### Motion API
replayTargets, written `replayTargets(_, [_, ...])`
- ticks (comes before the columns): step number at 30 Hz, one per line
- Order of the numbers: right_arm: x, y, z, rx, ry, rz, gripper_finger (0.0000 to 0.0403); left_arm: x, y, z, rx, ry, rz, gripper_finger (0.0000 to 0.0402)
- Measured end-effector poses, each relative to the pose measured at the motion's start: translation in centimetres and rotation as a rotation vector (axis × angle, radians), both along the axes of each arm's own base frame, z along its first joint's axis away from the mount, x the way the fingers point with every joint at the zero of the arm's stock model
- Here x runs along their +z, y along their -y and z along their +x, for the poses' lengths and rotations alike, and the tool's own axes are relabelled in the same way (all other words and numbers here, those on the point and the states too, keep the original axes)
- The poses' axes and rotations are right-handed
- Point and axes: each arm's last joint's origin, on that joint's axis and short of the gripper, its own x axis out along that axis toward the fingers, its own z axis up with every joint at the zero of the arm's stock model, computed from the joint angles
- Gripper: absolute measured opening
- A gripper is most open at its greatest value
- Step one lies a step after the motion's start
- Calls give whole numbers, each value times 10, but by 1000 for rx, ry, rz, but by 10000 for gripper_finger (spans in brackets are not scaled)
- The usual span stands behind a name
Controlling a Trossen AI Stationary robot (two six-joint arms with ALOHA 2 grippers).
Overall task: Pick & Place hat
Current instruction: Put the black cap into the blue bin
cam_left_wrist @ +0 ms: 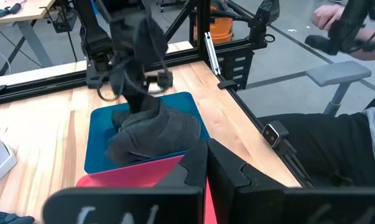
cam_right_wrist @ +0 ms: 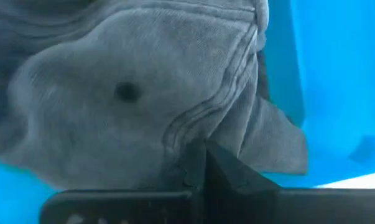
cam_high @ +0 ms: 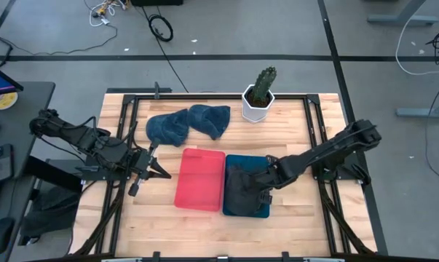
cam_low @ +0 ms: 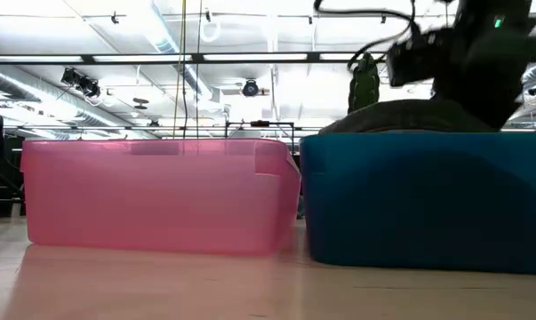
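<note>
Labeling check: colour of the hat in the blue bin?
Dark grey hat, clearest in the left wrist view.

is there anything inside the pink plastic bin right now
No. In the high view the pink plastic bin shows only its bare bottom, while the dark grey cloth hat lies in the blue plastic bin beside it.

Grey floor (cam_high: 277, 29) strewn with cables (cam_high: 159, 28); a dark desk (cam_high: 19, 124) beside; ceiling strip lights (cam_low: 170, 53) overhead.

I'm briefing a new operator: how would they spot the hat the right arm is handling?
Find the two bins mid-table: red bin, blue bin. The dark grey hat sits in the blue one, under the right gripper. Unlike the blue hats near the cactus, it is charcoal and binned.
</note>
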Motion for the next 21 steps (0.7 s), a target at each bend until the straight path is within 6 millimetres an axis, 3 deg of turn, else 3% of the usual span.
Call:
replayTargets(5, [-26,4,13,26,-38,-85,13,0,0,0,0,0,0,14])
replayTargets(10, [-31,8,17,35,-43,-98,13,0,0,0,0,0,0,14])
replayTargets(15, [-14,11,9,25,-11,-99,13,0,0,0,0,0,0,14])
replayTargets(21, [25,16,-3,20,139,-74,13,-2,0,0,0,-16,8,14])
